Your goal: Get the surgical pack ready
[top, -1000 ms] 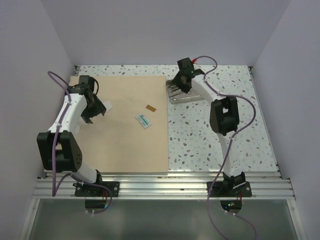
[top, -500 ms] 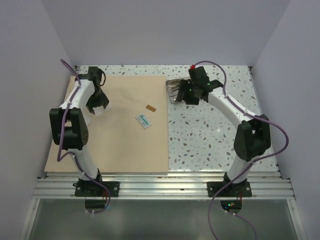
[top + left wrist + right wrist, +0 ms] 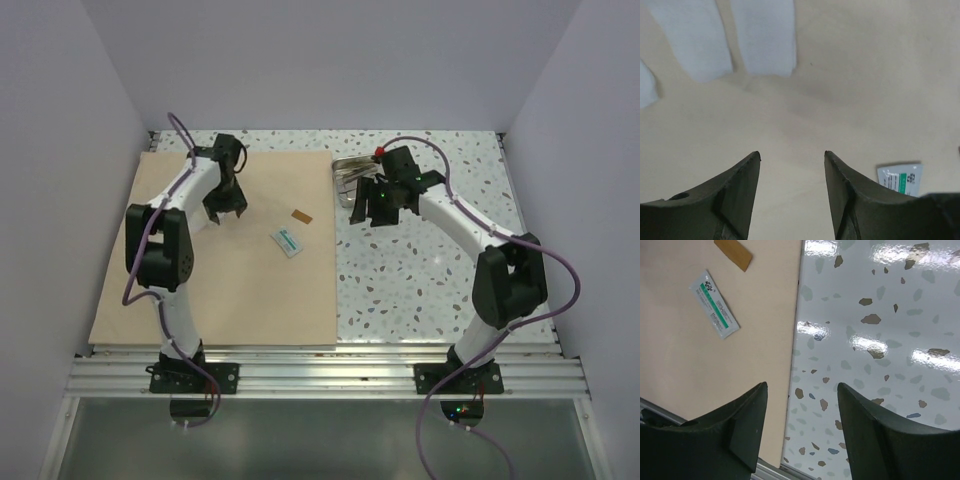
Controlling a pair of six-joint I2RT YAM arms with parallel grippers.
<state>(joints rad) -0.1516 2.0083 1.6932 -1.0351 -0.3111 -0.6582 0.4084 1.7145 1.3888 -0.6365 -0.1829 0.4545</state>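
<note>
The tan wrap sheet [image 3: 200, 290] lies flat on the left half of the table. On it lie a white-and-green packet [image 3: 288, 242] and a small brown strip [image 3: 301, 216]. The steel tray [image 3: 349, 172] stands on the table just past the sheet's far right corner, partly hidden by my right arm. My left gripper [image 3: 228, 208] is open and empty above the sheet's far part; in the left wrist view [image 3: 792, 155] white pieces [image 3: 765, 35] lie ahead and the packet [image 3: 900, 179] at right. My right gripper [image 3: 362, 212] is open and empty in the right wrist view [image 3: 801, 386], over the sheet's right edge [image 3: 796, 340], near the tray.
The speckled table top [image 3: 430, 270] extends to the right of the sheet. Grey walls close the back and both sides. A metal rail [image 3: 320, 375] with the arm bases runs along the near edge.
My left arm has swung right, from the sheet's left edge toward its far middle. My right gripper has drawn back from over the tray to the sheet's right edge.
</note>
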